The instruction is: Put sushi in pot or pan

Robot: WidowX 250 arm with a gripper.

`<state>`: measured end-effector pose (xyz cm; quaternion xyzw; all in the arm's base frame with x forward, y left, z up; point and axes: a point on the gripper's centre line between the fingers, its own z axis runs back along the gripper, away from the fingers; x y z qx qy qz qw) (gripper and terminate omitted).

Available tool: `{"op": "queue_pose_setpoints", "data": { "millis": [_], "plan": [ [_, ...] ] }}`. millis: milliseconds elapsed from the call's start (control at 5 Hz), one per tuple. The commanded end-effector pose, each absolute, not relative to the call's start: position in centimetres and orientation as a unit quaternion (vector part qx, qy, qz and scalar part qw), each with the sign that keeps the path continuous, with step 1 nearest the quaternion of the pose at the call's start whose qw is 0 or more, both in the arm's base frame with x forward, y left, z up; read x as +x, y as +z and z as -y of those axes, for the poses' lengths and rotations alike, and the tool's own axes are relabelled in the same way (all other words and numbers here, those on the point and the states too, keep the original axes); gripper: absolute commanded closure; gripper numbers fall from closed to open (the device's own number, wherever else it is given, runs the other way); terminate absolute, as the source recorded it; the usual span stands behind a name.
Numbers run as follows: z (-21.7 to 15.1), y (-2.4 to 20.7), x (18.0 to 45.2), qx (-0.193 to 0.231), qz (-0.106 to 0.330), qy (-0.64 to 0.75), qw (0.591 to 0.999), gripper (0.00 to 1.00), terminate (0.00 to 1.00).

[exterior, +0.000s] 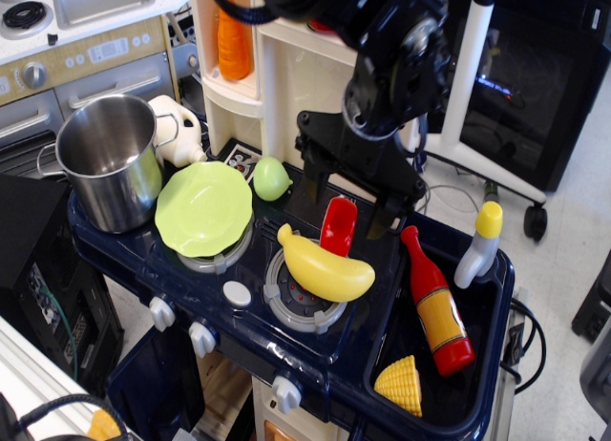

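The sushi [339, 225] is a small glossy red oblong piece on the dark blue toy stove, just behind the yellow banana [323, 266]. The steel pot [108, 159] stands tall and empty at the stove's far left. My black gripper [346, 195] hangs open directly over the sushi, one finger [314, 182] to its left and one finger [381, 212] to its right, straddling its far end. It holds nothing.
A light-green plate [203, 208] lies between pot and sushi, with a green ball [271, 178] behind it. A red-and-orange bottle [435, 303], a white bottle [477, 243] and a corn piece [400, 385] sit in the right-hand sink. A cream shelf unit [272, 69] rises behind.
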<state>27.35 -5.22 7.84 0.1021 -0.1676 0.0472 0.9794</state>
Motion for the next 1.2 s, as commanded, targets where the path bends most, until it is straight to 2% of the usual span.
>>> {"op": "queue_pose_setpoints", "data": {
  "millis": [0, 200, 400, 600, 800, 1000],
  "plan": [
    [4.4, 6.5, 29.0, 0.087, 0.217, 0.064, 0.97, 0.0, 0.0],
    [3.7, 5.1, 29.4, 0.099, 0.23, 0.049, 0.967, 0.0, 0.0],
    [2.5, 3.4, 29.2, 0.085, 0.241, 0.041, 0.966, 0.0, 0.0],
    [2.6, 2.9, 29.6, 0.06, 0.241, 0.052, 0.967, 0.0, 0.0],
    [2.9, 4.0, 29.6, 0.064, 0.23, 0.059, 0.969, 1.0, 0.0],
    [2.4, 6.5, 29.1, 0.06, 0.206, 0.059, 0.975, 1.0, 0.0]
  ]
}}
